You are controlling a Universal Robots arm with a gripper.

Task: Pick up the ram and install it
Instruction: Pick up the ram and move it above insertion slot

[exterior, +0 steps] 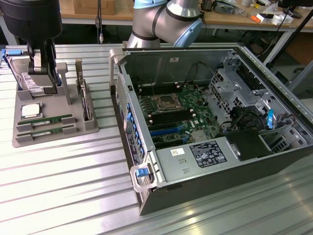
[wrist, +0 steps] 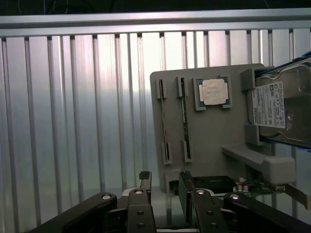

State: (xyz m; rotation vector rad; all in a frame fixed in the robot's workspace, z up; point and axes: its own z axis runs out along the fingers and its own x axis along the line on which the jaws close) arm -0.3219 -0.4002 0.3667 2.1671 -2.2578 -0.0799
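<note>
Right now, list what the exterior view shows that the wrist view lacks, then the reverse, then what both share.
Exterior view adds: the open computer case with its motherboard, and the arm behind it.
Wrist view adds: the rail along the table's far edge, and a close look at the gripper, open and holding nothing.
Both share: the gripper above the grey tray, two ram sticks lying in the tray's slots, the square CPU and the hard drive.
</note>
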